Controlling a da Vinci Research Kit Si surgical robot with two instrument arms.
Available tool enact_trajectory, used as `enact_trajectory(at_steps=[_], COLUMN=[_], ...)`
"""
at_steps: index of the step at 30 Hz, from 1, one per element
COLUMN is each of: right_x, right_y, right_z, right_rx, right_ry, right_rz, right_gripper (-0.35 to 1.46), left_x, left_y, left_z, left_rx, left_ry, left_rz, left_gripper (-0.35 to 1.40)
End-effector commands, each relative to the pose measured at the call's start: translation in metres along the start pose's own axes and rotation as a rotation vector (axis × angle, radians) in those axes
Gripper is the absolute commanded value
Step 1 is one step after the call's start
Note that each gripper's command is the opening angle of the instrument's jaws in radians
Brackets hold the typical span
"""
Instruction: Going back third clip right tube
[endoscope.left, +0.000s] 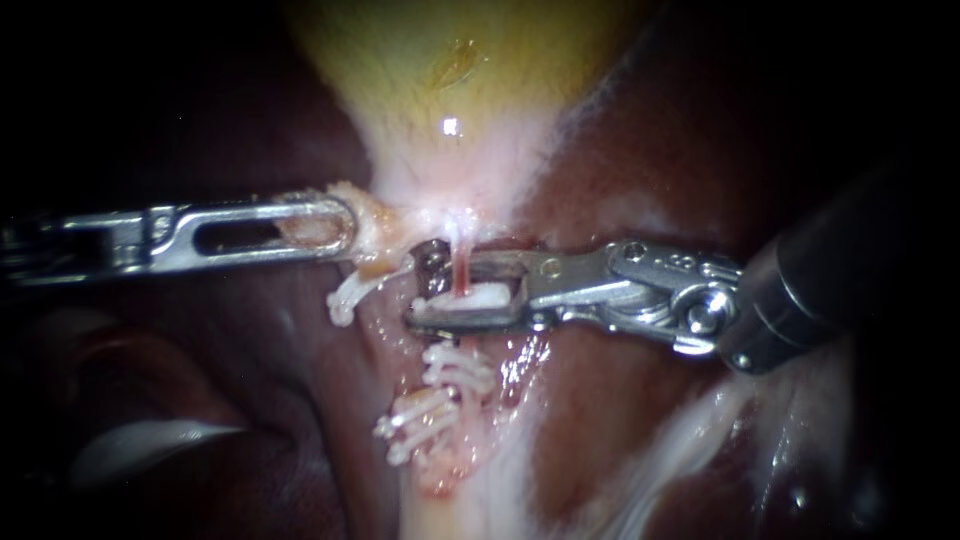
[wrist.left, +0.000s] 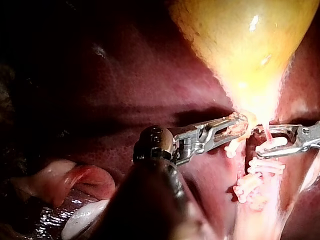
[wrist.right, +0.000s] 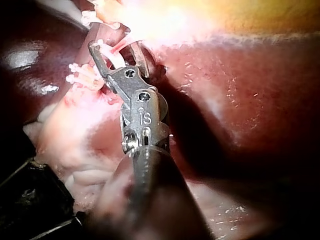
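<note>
A thin pink tube (endoscope.left: 462, 272) runs down from the neck of the yellow gallbladder (endoscope.left: 450, 80). My right instrument (endoscope.left: 445, 286) reaches in from the right. Its jaws stand apart, one on each side of the tube, and a white clip (endoscope.left: 478, 297) lies across the tube between them. The right wrist view shows the same jaws (wrist.right: 116, 54) around the clip (wrist.right: 113, 59). My left instrument (endoscope.left: 338, 226) comes from the left, its slotted jaws shut on pale tissue at the gallbladder neck. In the left wrist view its jaws (wrist.left: 236, 125) pinch that tissue.
More white clips sit lower on the tissue (endoscope.left: 455, 368) (endoscope.left: 412, 422), and one lies under the left jaws (endoscope.left: 350, 292). Dark red liver (endoscope.left: 640, 160) surrounds the site. A pale fold (endoscope.left: 150, 440) lies at the lower left. A black block (wrist.right: 30, 200) shows beside the right shaft.
</note>
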Motion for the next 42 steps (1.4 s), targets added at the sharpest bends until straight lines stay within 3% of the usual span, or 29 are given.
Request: enact_trajectory(at_steps=[1,10,16,26,32,42], right_x=[-0.0002,-0.0021,-0.0022,-0.0025,-0.0023,-0.0007], right_y=[0.0001,0.0004,-0.0003,0.0005,0.0001,-0.0011], right_z=[0.0000,0.0002,-0.0011,-0.0025,-0.0055,-0.0118], right_rx=[-0.001,0.014,0.048,0.043,0.060,0.065], right_ry=[-0.001,-0.004,-0.005,-0.008,-0.010,-0.015], right_rz=[-0.006,-0.042,-0.080,-0.151,-0.243,-0.302], right_gripper=[0.47,0.50,0.50,0.50,0.50,0.50], left_x=[0.0000,0.0001,0.0001,0.0001,0.0001,0.0002], left_y=[0.0000,0.0000,0.0000,0.0000,0.0000,0.0000], left_z=[0.0000,0.0000,-0.0001,-0.0001,-0.0001,-0.0001], left_rx=[0.000,0.000,0.000,0.000,0.000,0.000], left_ry=[0.000,0.000,0.000,0.000,0.000,0.000], left_rz=[0.000,0.001,0.001,0.001,0.001,0.001], left_gripper=[-0.35,-0.35,-0.35,-0.35,-0.35,-0.35])
